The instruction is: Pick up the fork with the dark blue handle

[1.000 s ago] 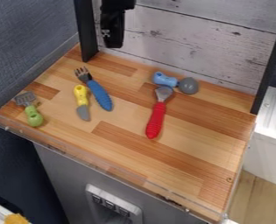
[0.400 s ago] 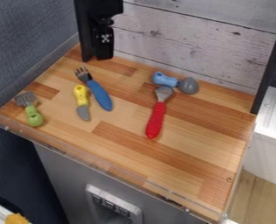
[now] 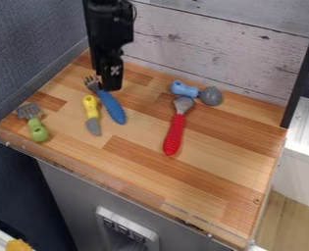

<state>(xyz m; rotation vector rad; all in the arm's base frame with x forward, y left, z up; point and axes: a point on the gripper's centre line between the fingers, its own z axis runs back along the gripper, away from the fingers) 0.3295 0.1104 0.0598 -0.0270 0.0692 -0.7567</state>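
Where the arm (image 3: 109,29) comes down from twelve o'clock, its upper part cut off, the pincer (image 3: 110,87) overlaps the fork (image 3: 113,108) near its neck; whether they touch, how far open the pincer is and whether it grips anything, I cannot tell. From its tip, the tines lie at ten o'clock, the handle around six. The fork's long axis runs eleven to five, tines toward eleven.
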